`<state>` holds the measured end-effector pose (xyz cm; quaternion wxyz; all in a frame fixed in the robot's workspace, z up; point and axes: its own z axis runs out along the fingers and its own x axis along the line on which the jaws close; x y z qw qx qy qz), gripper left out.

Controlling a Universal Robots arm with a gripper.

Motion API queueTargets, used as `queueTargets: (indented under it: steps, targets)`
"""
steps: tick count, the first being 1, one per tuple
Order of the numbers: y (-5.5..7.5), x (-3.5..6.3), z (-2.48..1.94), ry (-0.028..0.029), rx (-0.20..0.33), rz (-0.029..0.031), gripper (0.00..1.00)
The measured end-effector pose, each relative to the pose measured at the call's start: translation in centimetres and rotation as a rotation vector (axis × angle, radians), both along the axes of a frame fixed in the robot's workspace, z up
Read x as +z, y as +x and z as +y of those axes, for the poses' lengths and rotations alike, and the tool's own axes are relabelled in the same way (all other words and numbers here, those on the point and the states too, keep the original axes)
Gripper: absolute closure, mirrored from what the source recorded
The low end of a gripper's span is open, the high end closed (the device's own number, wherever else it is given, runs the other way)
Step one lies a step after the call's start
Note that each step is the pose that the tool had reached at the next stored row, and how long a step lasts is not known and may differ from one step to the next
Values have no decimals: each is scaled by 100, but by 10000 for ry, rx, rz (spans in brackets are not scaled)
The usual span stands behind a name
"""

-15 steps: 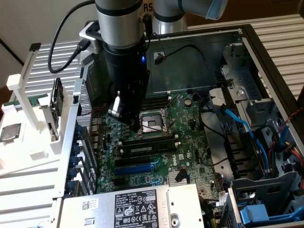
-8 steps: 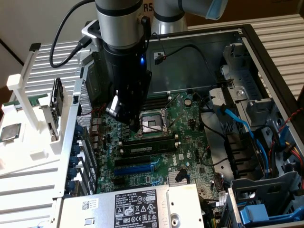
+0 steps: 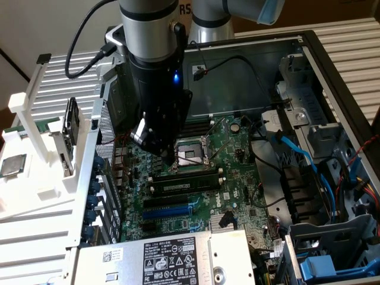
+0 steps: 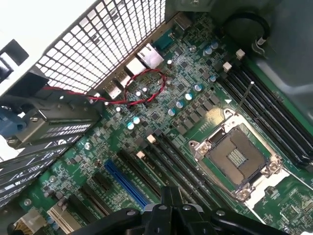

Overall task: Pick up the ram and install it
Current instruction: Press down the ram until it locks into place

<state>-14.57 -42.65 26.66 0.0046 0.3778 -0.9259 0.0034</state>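
Gripper [image 3: 169, 155] is hovering above the empty CPU socket [image 3: 191, 153], grip state unreadable | ram [image 3: 183, 184] is lying in a motherboard slot just beside the socket | install is looking largely done

UR arm [image 3: 155, 35]: silver tube, black wrist section.
Blue LED lit on wrist, black cable looping off it, black gripper [image 3: 155, 142] linkage, visible screws.

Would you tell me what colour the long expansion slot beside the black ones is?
Blue; the long plastic expansion slot shows best in the wrist view.

An open computer case [image 3: 332, 77] and a white rack [image 3: 35, 172] rest on the slatted surface [image 3: 356, 41].
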Motion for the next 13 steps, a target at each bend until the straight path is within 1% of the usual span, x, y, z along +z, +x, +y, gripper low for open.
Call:
queueTargets:
  steps: [2,8,9,13]
  targets:
    - [0,-3,0,1,-592,-1,89]
    - [0,-7,0,1,-1489,-6,89]
    - [0,-8,0,0,-1778,-8,89]
    - [0,-10,0,0,-2379,-9,89]
